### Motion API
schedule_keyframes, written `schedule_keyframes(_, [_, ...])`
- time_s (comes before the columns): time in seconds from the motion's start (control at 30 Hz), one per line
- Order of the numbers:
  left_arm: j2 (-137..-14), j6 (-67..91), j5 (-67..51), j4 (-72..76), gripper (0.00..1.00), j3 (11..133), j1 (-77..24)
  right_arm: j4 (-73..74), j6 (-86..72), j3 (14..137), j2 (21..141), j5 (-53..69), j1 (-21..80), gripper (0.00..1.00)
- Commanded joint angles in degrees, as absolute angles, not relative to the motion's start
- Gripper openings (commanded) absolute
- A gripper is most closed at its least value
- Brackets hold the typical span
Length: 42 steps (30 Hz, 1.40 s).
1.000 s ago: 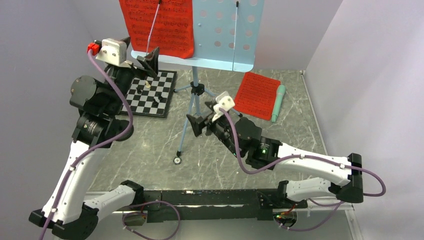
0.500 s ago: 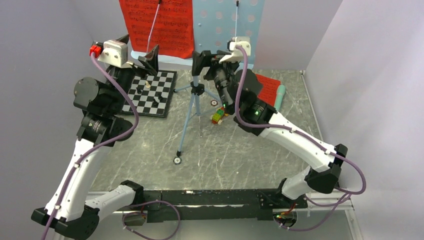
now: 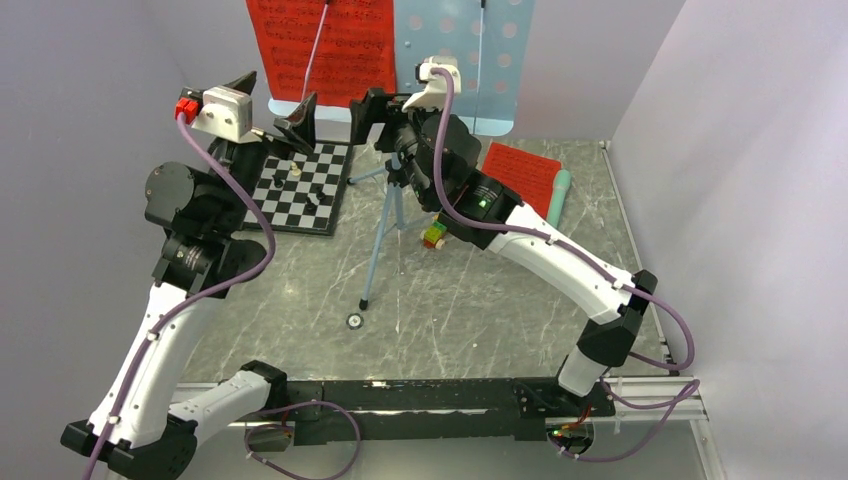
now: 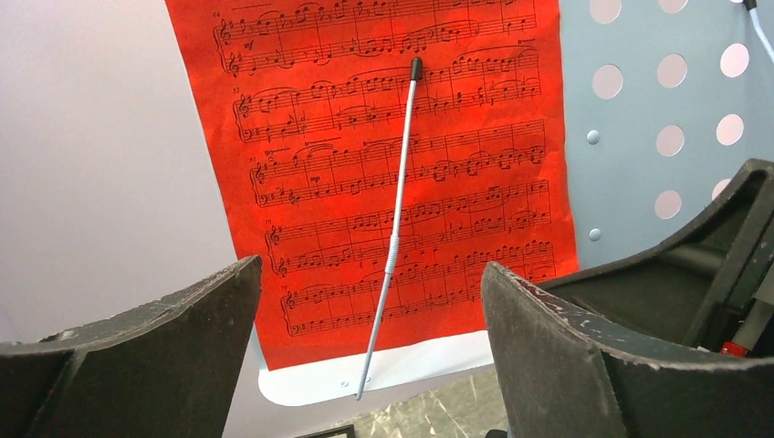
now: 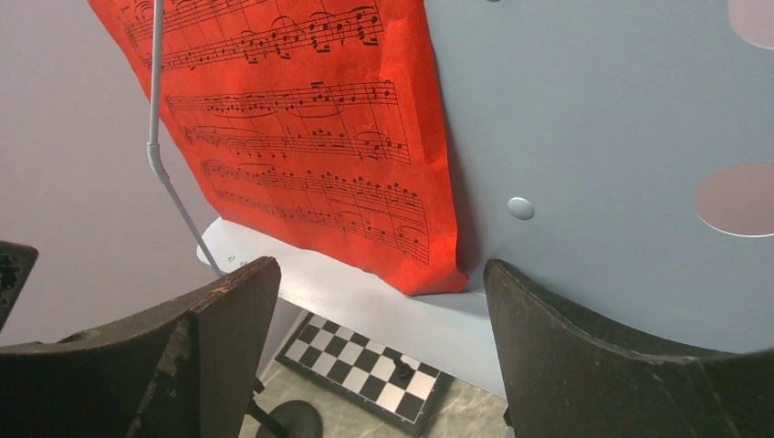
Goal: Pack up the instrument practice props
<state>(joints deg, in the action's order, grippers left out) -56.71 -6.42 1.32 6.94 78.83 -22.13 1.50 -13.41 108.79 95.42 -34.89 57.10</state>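
Note:
The light blue perforated music stand [image 3: 500, 60] stands on its tripod [image 3: 383, 235] at the back. A red sheet-music page [image 3: 320, 45] leans on it under a thin wire holder [image 4: 394, 228]. A second red page [image 3: 520, 172] lies on the table at the right, with the mint-green microphone [image 3: 560, 195] beside it. My left gripper [image 3: 275, 103] is open and empty, facing the page [image 4: 392, 137] from the left. My right gripper [image 3: 378, 108] is open and empty, just before the stand's lower ledge [image 5: 365, 301]. A dark round shape [image 5: 290, 422] below may be the black mic stand's base; I cannot tell.
The chessboard [image 3: 300, 188] with pieces lies under my left gripper and shows below the ledge in the right wrist view [image 5: 365, 365]. A small multicoloured block toy [image 3: 434, 235] sits right of the tripod. Grey walls close the back and both sides.
My right arm has risen from the middle of the table and moved up and left to the stand's ledge, uncovering the block toy. The left arm has barely moved.

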Motion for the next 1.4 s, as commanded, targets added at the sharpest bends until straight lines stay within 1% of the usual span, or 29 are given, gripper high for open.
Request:
schedule_keyframes(0.0, [-55.64,-5.98,0.53,9.97,0.94,78.06,-21.91,5.3,-15.72,112.01,96.27,-37.63,55.96,0.88])
schedule_keyframes(0.13, [-55.47,-6.01,0.53,10.26,0.94,77.57,-21.91,4.37,-15.67,111.03,95.48,-38.95,56.39,0.88])
schedule_keyframes(0.23, [-55.46,-6.03,0.53,10.33,0.94,77.46,-21.89,5.28,-15.34,112.51,96.2,-40.06,56.47,0.88])
schedule_keyframes(0.37, [-55.22,-6.04,0.53,10.46,0.94,77.13,-21.93,6.56,-15.37,115.21,98.11,-39.64,56.43,0.85])
schedule_keyframes(0.63, [-54.19,-6.4,0.53,10.63,0.94,76.09,-21.87,6.49,-14.87,118.98,100.66,-38.17,56.44,0.7])
schedule_keyframes(0.8, [-53.81,-6.58,0.53,10.72,0.94,75.79,-21.88,5.23,-14.44,118.91,100.57,-38.36,56.4,0.56])
schedule_keyframes(0.93, [-53.79,-6.97,0.53,10.81,0.95,75.73,-21.97,4.6,-14.33,118.26,100.3,-38.35,56.49,0.41])
schedule_keyframes(1.37, [-56.85,-8.9,2.17,12.76,0.96,77.95,-21.94,5.47,-12.49,117.1,98.34,-37.75,57.05,0.14])
